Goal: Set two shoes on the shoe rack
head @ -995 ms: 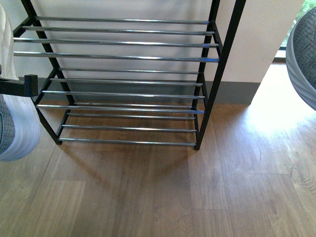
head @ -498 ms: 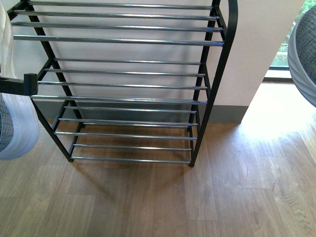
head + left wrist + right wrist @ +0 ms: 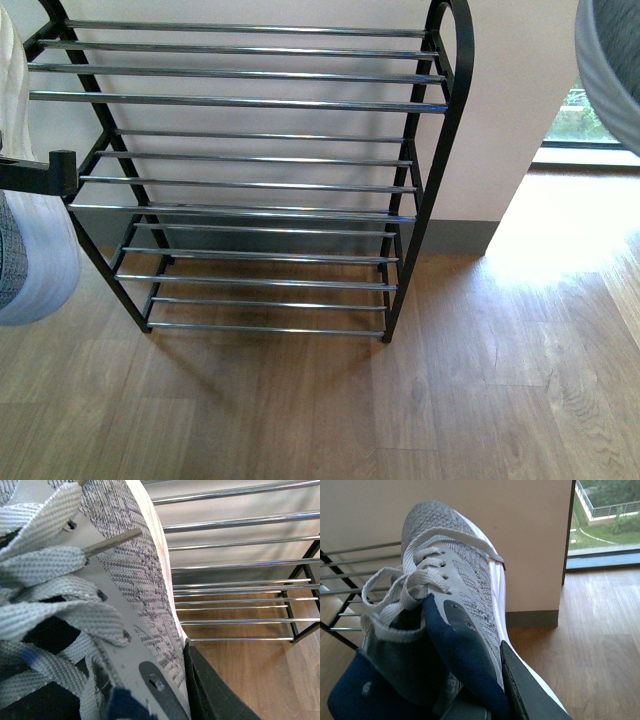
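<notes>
Jaws of my left gripper (image 3: 176,686) are closed on the side wall of the left sneaker (image 3: 131,572), whose length runs away from my wrist, left of the shoe rack (image 3: 240,101). My right gripper (image 3: 486,651) clamps the right sneaker (image 3: 470,575) the same way, toe towards the wall, high to the rack's right. Open floor (image 3: 400,400) lies before the rack's tiers.

Front cam: on body, faces shoe rack (image 3: 250,185) square-on, pitched down onto wood floor (image 3: 350,400); mid-range. Left sneaker (image 3: 35,270) clips its left edge, right sneaker (image 3: 612,50) its top-right corner. L wrist cam: v. close along left sneaker's side, rack bars beyond. R wrist cam: close over right sneaker's laces, toward wall (image 3: 470,510) & window (image 3: 607,520). Shared: rack in all three (window in front + R wrist only).
</notes>
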You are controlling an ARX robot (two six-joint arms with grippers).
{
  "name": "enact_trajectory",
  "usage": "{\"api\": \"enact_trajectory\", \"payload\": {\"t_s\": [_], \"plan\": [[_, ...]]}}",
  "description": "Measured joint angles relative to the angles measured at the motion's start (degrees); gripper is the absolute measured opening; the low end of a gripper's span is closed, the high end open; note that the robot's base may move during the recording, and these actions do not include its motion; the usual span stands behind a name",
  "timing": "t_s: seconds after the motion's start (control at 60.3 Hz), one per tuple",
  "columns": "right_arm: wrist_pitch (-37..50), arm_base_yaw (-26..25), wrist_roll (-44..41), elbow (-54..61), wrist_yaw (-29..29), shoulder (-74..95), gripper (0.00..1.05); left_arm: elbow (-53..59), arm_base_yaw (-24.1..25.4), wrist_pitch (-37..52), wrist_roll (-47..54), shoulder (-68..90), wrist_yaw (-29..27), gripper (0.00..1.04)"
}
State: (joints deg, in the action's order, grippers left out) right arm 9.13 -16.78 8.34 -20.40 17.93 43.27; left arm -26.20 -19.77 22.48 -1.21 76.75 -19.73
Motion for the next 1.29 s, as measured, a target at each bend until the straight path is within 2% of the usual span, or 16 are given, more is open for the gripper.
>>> {"api": "enact_trajectory", "payload": {"t_s": [0.348, 0.531, 0.946, 1.294], "plan": [[-5.57, 22.03, 17.00, -25.31, -14.14, 18.73, 0.01, 0.00, 0.00, 0.00, 0.02, 0.00, 0.00, 0.02], [-10.10, 29.83, 24.15, -40.85, -22.18, 33.55, 0.01, 0.00, 0.00, 0.00, 0.02, 0.00, 0.00, 0.02], [-18.21, 35.04, 35.58, -57.53, -32.48, 55.12, 0.01, 0.00, 0.00, 0.00, 0.02, 0.00, 0.00, 0.02], [-23.43, 35.08, 39.36, -68.76, -38.21, 67.10, 0.01, 0.00, 0.00, 0.00, 0.02, 0.00, 0.00, 0.02]]}}
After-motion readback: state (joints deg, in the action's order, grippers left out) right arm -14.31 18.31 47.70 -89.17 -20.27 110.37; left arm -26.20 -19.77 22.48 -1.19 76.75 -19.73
